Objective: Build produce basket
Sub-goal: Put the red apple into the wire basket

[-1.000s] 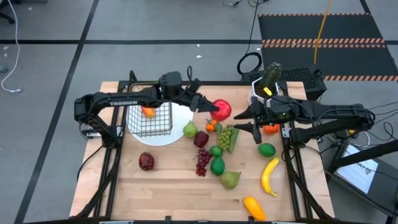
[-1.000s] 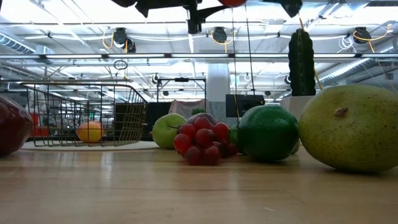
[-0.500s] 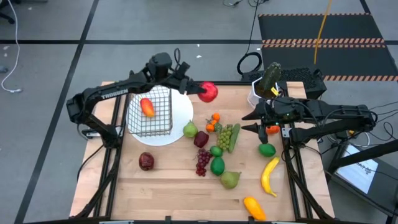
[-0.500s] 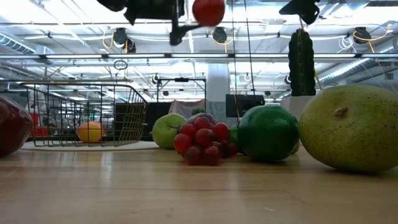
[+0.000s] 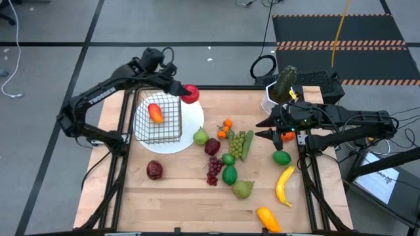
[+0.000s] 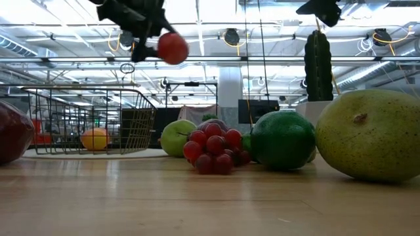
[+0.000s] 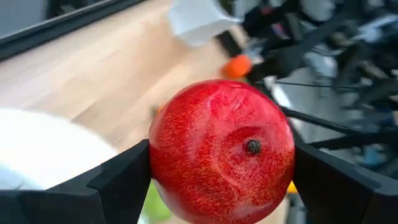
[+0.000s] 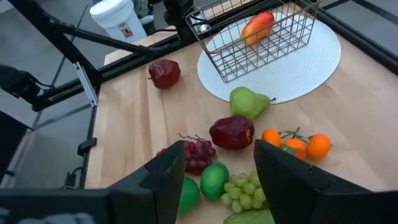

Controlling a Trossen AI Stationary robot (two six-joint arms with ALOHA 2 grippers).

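One red apple (image 5: 190,94) clamped between the left gripper's (image 5: 186,92) fingers, held in the air just past the basket's (image 5: 158,118) far right corner. Inside that basket, on the white plate (image 5: 191,121), one orange-red fruit (image 5: 155,113). Off at the table's right side, right gripper (image 5: 262,127) with fingers parted and empty, above small oranges (image 5: 225,128), green grapes (image 5: 237,143) and a lime (image 5: 281,157).

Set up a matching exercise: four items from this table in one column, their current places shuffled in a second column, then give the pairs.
Items:
1. red apple
2. orange-red fruit
3. banana
4. wire basket

Places:
A. on the white plate
B. inside the wire basket
C. held up by the left end effector
D. on bare wood below the lime, on the right arm's side

Pairs: 1-C, 2-B, 3-D, 4-A
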